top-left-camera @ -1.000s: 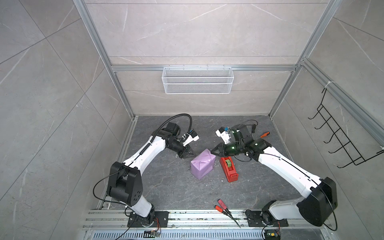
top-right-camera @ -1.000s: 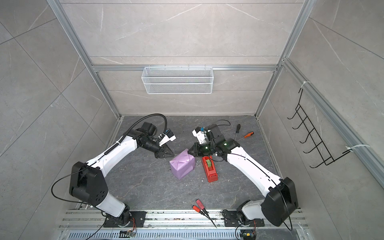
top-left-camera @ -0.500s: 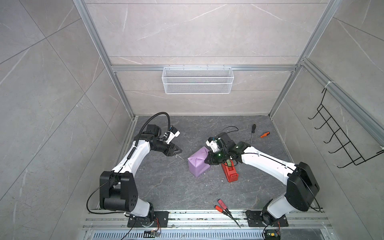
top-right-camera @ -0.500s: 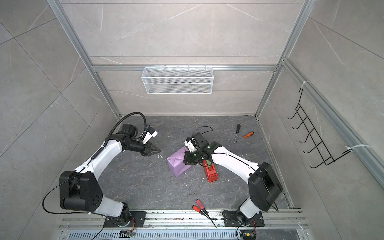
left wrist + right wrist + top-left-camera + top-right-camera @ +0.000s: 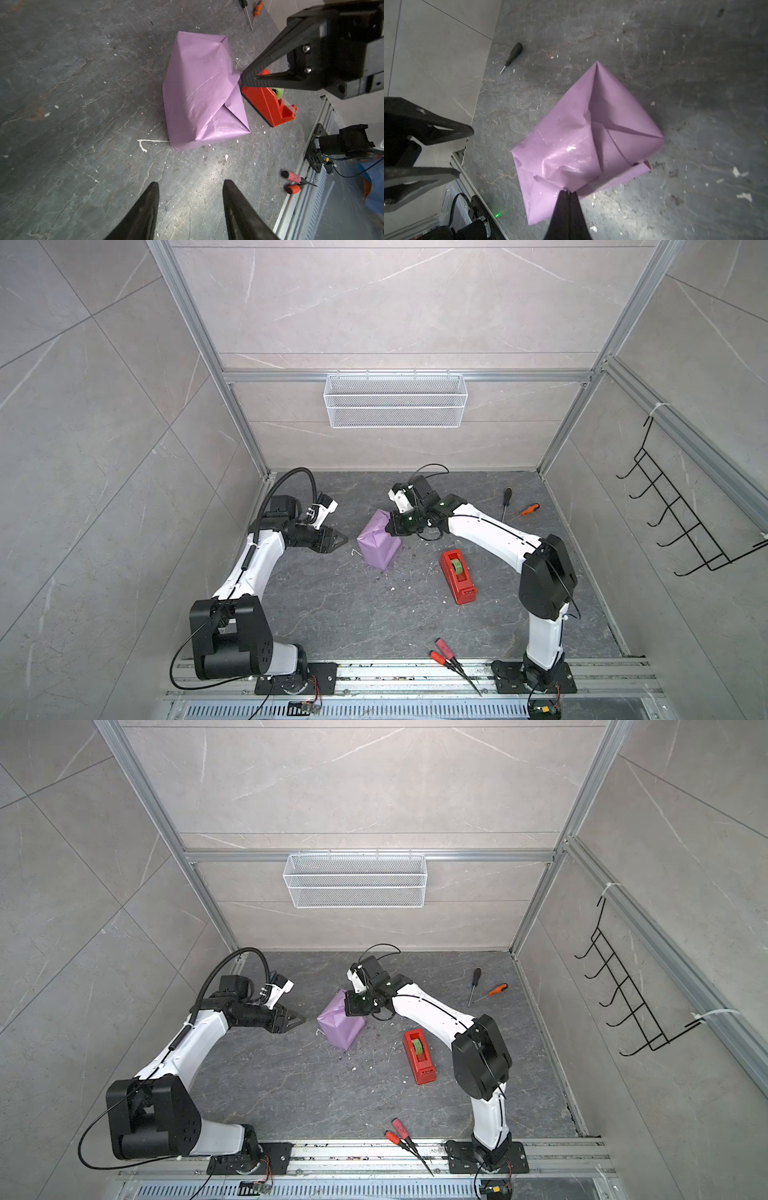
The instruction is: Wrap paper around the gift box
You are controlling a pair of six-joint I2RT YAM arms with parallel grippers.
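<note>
So the gift box itself can't be seen at all. It's buried inside the paper (image 5: 378, 541), a lilac parcel sitting mid-floor, with the red tape dispenser (image 5: 458, 572) near it on the right arm's side.

The right gripper (image 5: 246, 78) is clamped tight at the parcel's edge, and the paper puckers to a point right at its tips, so it looks like it has a thin fold pinched. The left gripper (image 5: 190, 187) is partly spread with nothing in it, and it sits apart from the parcel, pointing at it.

Best guess is this is flap-tidying on one end before taping. To do it well, the right arm should keep that pinch and pull the flap snug and flat against the box side, without yanking. The parcel is light and would probably slide, or the paper would tear. The free left arm could brace the opposite side so nothing skates.

Head count:
- two arms
- one parcel
- one tape dispenser
- two screwdrivers, one black-handled (image 5: 506, 502) and one orange (image 5: 528, 510)
- one pair of red-handled pliers (image 5: 446, 651), or something close to that
- one wire basket (image 5: 395, 406)
- one hook rack (image 5: 681, 522)
</note>
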